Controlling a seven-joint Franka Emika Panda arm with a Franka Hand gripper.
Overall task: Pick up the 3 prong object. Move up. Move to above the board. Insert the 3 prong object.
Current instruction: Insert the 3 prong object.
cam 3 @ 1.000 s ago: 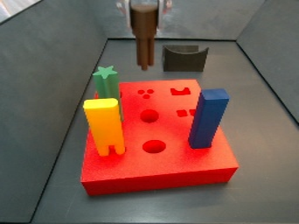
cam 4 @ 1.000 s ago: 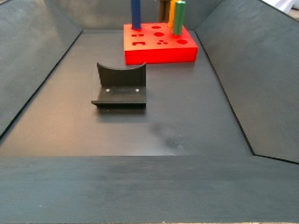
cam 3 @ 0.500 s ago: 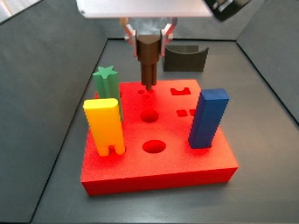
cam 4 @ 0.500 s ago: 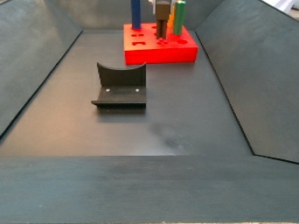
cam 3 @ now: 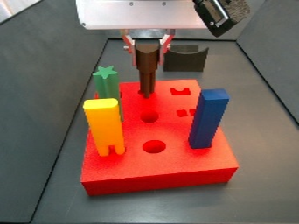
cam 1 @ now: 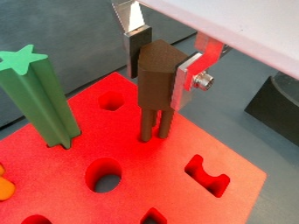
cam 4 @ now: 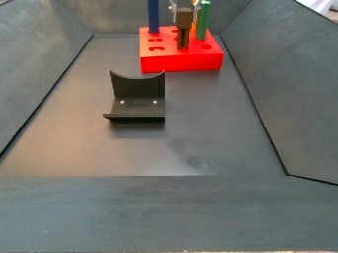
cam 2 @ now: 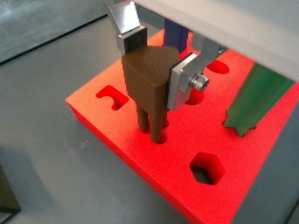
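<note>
— Where's the tool (cam 3: 147, 45) now?

— Right over the far part of the red board (cam 3: 176, 166), clenched on the brown three-prong block (cam 3: 146, 72). Both wrist views show the silver plates pressed flat against the block's upper sides, block upright.

— And what's around it?

— Going left to right in a side view: the green star post (cam 3: 105, 81) stands just beside the tool on the left, the yellow block (cam 3: 104, 125) nearer us on that same side, then the brown block under the tool, then the blue block (cam 3: 209, 117) off to the right. Behind the tool sits the dark grey arch piece (cam 3: 184, 58) on the bench.

— Are the prongs in yet?

— In a wrist view the prongs (cam 1: 155, 125) meet the red surface, and I'd say they're just entering the small holes, though I can't tell how deep.

— So how to finish it cleanly?

— My guess: go straight down, slowly, keeping the block vertical. No sideways drift, since the green post is close. Let go only once the block's body is seated on the board.
</note>
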